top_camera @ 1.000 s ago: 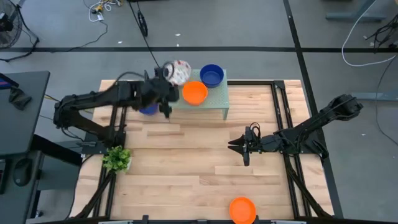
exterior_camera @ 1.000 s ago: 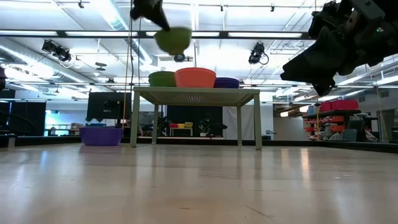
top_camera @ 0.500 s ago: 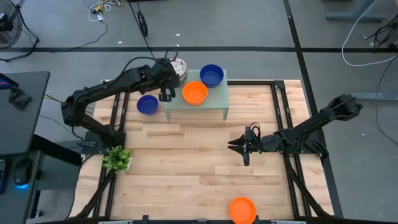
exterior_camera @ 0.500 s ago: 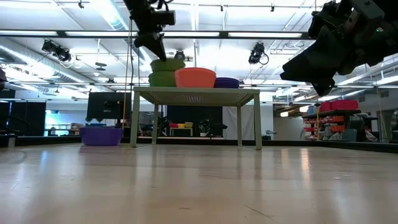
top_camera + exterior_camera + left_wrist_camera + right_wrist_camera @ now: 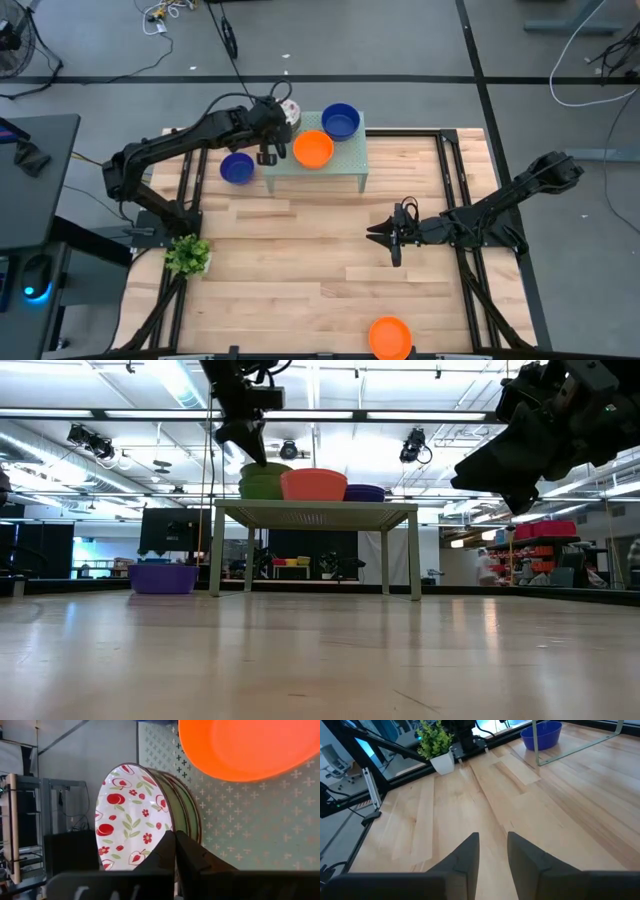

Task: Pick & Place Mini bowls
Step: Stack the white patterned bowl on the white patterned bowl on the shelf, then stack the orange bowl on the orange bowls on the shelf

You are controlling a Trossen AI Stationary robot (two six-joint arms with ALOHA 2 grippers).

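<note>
My left gripper (image 5: 278, 120) (image 5: 257, 458) (image 5: 175, 837) is over the left end of the pale green mesh stand (image 5: 345, 162), shut on a white red-patterned mini bowl (image 5: 132, 820) (image 5: 290, 107). This bowl lies nested in another like it, and both look olive from the side in the low view (image 5: 265, 480). An orange bowl (image 5: 313, 149) and a blue bowl (image 5: 340, 121) also rest on the stand. My right gripper (image 5: 397, 238) (image 5: 493, 840) hovers open over the table's right middle, touching nothing. My left gripper pinches the patterned bowl's rim (image 5: 169, 822), one finger over the inside and one on the olive outer wall. The fingers come from above, slanting in from the table's left. The bowl sits level, nested in the bowl beneath it on the stand.
A second blue bowl (image 5: 237, 168) rests on the table just left of the stand. A second orange bowl (image 5: 389, 336) is at the near edge. The small plant (image 5: 187, 255) stands at the left side. Bare wood lies between the stand and the near edge.
My left gripper carried the patterned bowl down from high above the stand's left end onto the bowl there. Half a second ago it lay tilted on that bowl; now it sits level and nested. The right arm kept still.
</note>
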